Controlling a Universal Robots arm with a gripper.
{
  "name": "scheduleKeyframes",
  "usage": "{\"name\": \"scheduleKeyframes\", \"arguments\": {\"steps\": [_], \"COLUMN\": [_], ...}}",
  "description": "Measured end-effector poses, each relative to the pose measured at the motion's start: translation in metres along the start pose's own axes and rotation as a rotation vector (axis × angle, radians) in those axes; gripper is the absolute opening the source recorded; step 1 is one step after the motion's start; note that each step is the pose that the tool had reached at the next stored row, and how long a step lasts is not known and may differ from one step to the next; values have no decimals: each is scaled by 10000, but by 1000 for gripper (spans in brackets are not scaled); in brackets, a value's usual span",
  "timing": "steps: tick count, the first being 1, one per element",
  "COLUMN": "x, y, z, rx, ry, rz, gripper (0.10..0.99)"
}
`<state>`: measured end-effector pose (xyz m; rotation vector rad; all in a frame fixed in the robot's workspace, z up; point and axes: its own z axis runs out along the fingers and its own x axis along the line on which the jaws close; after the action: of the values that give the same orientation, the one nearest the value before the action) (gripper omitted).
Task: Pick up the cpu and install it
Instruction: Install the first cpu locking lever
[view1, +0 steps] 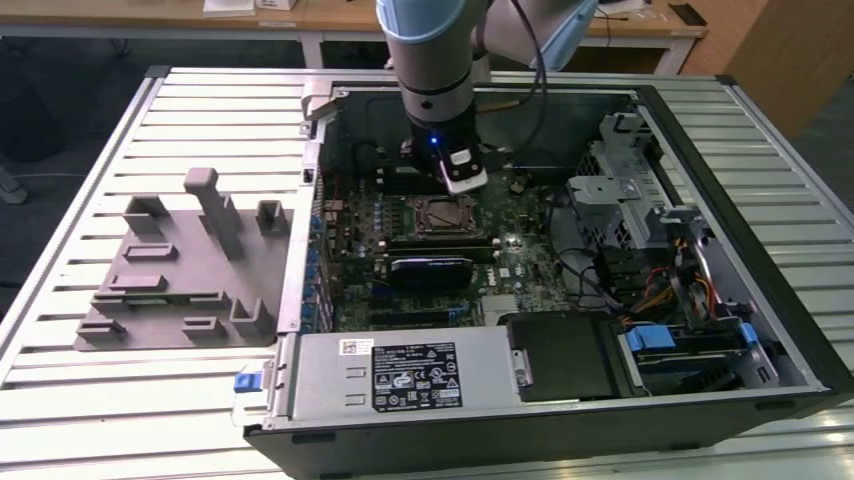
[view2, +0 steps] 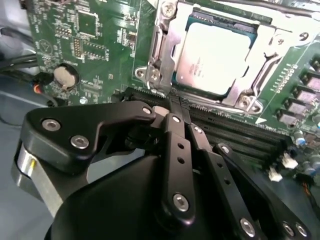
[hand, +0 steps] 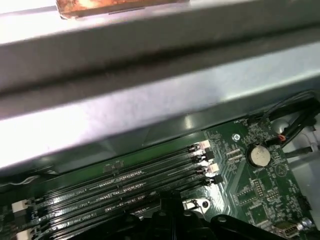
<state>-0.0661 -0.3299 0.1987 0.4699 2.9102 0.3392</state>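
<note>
Silver square cpu (view2: 214, 59) with its thin pale rim lies flat inside the metal socket frame (view2: 161, 52) on the green motherboard (view2: 92, 37), the frame's bracket open around it. Just beside the socket run the long black memory slots (hand: 125, 182), and the black gripper (view2: 176, 107) hangs over them with its fingers (view2: 172, 127) pressed together on nothing, close to the socket's edge but apart from the chip. A round silver coin battery (view2: 65, 75) sits on the board well apart from the socket.

- arm (view1: 434, 50): pale blue-grey tube, silver band, black wrist section, small blue light, black cable alongside
- gripper (view2: 175, 107): matte black linkage bars, silver screws, silver collar at base
</note>
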Motion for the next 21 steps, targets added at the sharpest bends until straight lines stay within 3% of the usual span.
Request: {"name": "scheduleKeyframes", "arguments": {"steps": [10,17,19,21], "x": [-32,-34,-37,-44], "y": [59,64,65,66], "z": [-228,-245,-244,-239], "rx": [1,13,111,308], "ry": [0,-3,3,54], "rz": [0,-3,-16,-30], "gripper": [106,106,106,106]}}
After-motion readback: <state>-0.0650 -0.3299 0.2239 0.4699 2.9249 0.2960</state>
